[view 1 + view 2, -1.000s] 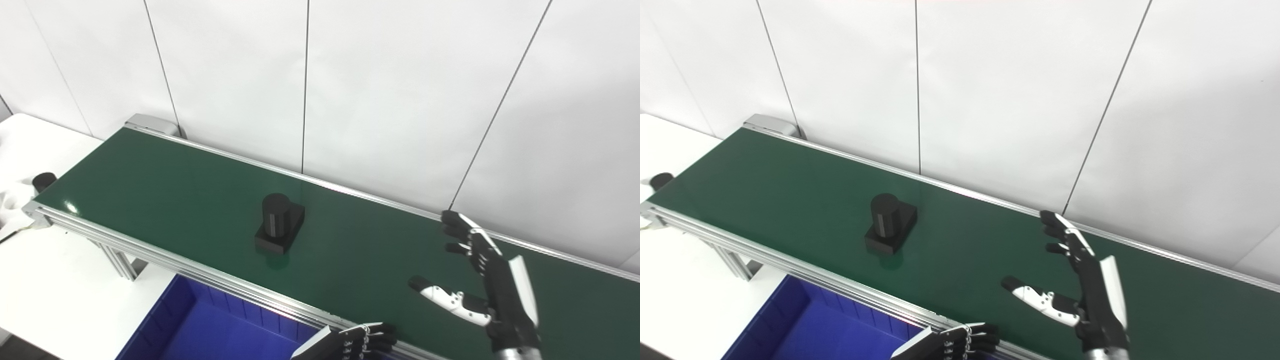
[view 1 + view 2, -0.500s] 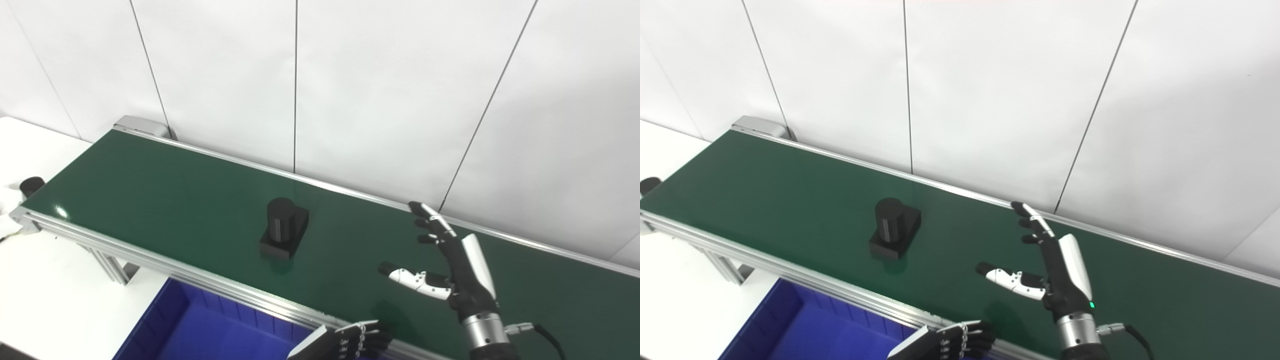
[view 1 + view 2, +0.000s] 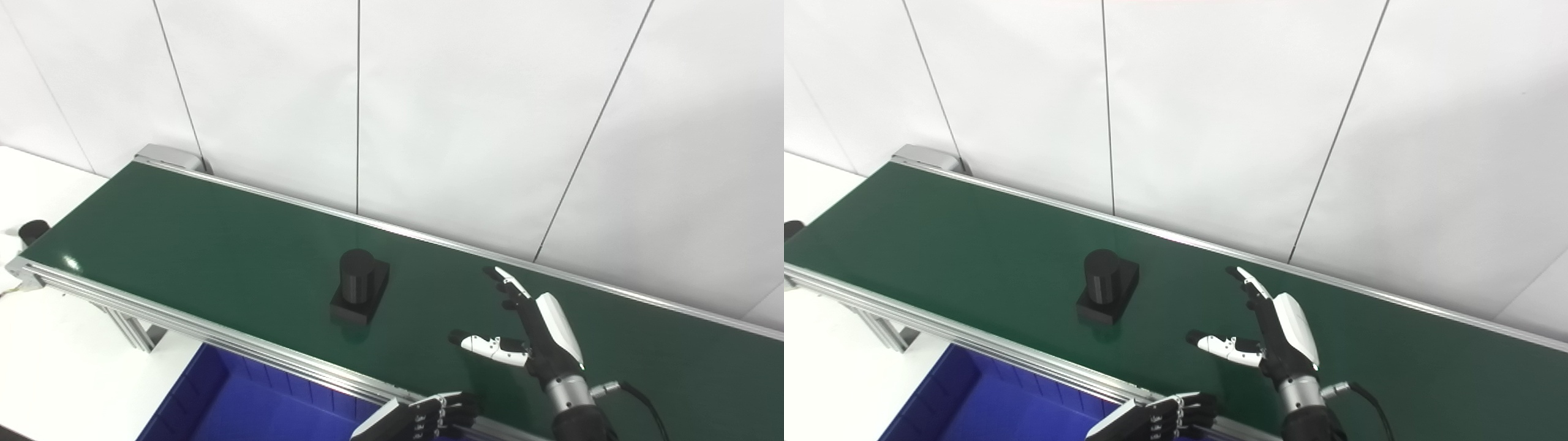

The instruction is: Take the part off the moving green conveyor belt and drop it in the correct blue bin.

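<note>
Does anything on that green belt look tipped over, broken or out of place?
Nothing stands out. The black part sits upright on the green conveyor belt, a cylinder on a block base. The open right hand waits beside it, apart.

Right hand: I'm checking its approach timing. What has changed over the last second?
The right hand, open, has come nearer the part; they remain apart. The camera shifted too. The left hand stays by the belt's near rail, above the bin. Nothing grasped.

Blue bin (bottom edge) cut off; left hand partly too
</note>
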Motion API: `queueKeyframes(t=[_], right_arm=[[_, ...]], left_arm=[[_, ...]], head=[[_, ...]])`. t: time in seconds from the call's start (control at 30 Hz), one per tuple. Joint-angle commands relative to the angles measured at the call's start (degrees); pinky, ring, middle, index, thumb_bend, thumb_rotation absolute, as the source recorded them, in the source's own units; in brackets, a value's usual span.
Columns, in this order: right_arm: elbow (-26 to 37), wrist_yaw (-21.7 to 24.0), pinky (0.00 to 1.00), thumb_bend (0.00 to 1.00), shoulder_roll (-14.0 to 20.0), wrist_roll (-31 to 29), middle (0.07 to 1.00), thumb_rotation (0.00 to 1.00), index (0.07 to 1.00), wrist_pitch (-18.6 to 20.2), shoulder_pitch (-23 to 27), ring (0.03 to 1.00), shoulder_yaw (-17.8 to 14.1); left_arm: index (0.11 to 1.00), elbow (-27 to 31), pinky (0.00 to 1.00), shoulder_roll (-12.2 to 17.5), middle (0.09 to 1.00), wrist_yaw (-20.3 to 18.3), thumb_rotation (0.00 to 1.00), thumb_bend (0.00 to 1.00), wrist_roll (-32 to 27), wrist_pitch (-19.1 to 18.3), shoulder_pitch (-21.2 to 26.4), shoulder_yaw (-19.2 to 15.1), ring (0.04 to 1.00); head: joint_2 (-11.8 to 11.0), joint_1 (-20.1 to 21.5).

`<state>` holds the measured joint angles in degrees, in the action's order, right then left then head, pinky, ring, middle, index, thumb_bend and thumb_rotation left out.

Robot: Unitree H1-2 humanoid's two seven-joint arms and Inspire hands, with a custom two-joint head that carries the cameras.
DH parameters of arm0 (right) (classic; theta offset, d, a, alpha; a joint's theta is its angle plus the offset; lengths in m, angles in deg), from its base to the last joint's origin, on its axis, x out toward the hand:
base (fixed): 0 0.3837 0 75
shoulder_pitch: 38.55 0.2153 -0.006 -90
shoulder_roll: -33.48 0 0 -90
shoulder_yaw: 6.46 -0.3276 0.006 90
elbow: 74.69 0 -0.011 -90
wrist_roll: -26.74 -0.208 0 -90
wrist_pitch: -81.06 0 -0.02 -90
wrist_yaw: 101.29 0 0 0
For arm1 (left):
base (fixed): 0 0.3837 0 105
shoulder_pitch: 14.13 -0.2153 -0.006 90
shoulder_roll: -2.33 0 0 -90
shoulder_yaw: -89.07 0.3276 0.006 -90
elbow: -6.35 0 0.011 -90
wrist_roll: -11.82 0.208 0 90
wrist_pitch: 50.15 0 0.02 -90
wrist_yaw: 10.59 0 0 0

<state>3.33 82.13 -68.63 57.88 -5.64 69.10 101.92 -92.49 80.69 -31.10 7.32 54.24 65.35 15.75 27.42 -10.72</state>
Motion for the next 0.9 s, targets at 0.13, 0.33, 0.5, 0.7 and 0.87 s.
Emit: queueKeyframes(t=[0.13, 0.33, 0.5, 0.7, 0.87], right_arm=[[-3.35, -3.56, 0.81, 0.75, -0.87, 0.77, 0.891, 0.43, 0.883, -4.31, 4.75, 0.882, 1.56], [-5.58, -4.02, 0.81, 0.75, -1.18, 0.82, 0.893, 0.48, 0.887, -4.64, 6.56, 0.886, 2.66], [-6.65, -4.06, 0.80, 0.76, -1.43, 0.85, 0.887, 0.51, 0.885, -4.70, 7.54, 0.876, 3.53], [-8.03, -4.10, 0.81, 0.75, -1.47, 0.83, 0.895, 0.49, 0.892, -4.87, 8.81, 0.883, 4.39], [-8.67, -4.43, 0.82, 0.76, -1.74, 1.51, 0.896, 0.50, 0.891, -4.96, 9.92, 0.892, 5.28]], left_arm=[[0.881, 0.35, 0.84, -0.45, 0.872, -0.31, 0.35, 1.00, -0.54, 2.40, 1.16, -0.21, 0.865], [0.879, 0.29, 0.84, -0.66, 0.869, -0.14, 0.34, 1.00, -0.27, 2.16, 1.25, -0.08, 0.865], [0.876, 0.10, 0.84, -0.88, 0.869, 0.01, 0.33, 1.00, -0.01, 2.24, 1.40, 0.02, 0.862], [0.878, -0.18, 0.84, -1.03, 0.870, 0.10, 0.33, 1.00, 0.27, 2.47, 1.56, 0.20, 0.861], [0.876, -0.20, 0.84, -1.07, 0.873, 0.18, 0.33, 1.00, 0.52, 2.51, 1.60, 0.38, 0.864]], head=[[-0.15, -0.13], [-0.15, -0.38], [-0.14, -0.67], [-0.16, -0.88], [-0.09, -1.04]])
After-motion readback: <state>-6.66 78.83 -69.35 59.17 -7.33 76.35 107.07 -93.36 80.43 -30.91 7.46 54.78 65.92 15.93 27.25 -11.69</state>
